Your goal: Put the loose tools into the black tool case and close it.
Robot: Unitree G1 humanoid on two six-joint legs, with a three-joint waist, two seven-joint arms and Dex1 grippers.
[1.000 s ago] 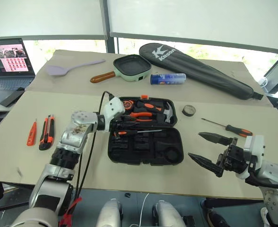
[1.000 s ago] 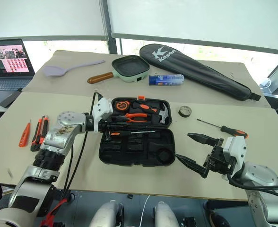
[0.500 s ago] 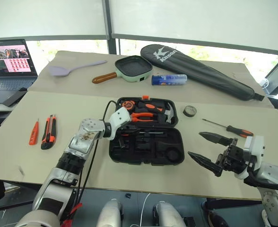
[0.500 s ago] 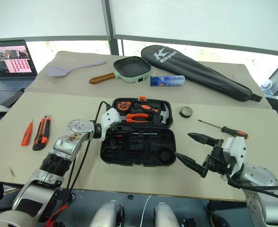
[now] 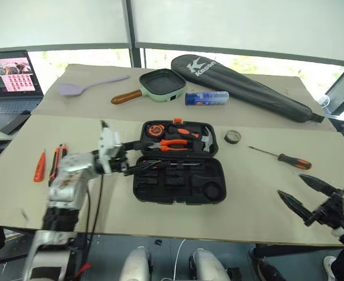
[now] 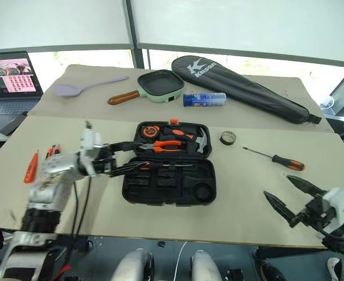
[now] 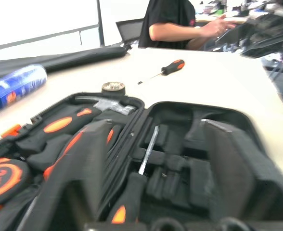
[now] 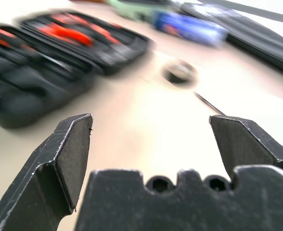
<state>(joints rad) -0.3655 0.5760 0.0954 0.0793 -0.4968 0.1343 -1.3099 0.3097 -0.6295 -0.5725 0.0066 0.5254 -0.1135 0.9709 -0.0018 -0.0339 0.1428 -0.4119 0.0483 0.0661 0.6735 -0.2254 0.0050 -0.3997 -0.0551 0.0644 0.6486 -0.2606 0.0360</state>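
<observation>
The black tool case (image 5: 214, 175) lies open at the table's centre, pliers, hammer and tape measure in its far half. One screwdriver (image 7: 142, 165) rests in a recess of the near half. My left gripper (image 5: 154, 155) hovers open at the case's left edge, empty. My right gripper (image 5: 290, 185) hangs open and empty near the table's front right edge. Loose on the table are a screwdriver (image 5: 281, 157) and a black tape roll (image 5: 233, 136) right of the case. The utility knife (image 5: 58, 161) and the small orange screwdriver (image 5: 39, 165) lie to the left.
At the back lie a lilac spatula (image 5: 81, 86), a green pan (image 5: 163, 84), a blue can (image 5: 206, 97) and a long black racket bag (image 5: 248, 88). A laptop (image 5: 8, 82) sits far left. A person (image 7: 173, 24) is seated beyond the table.
My left gripper opened and drew back left out of the case, leaving the screwdriver in its recess. My right gripper swung right and down toward the table's front right edge.
</observation>
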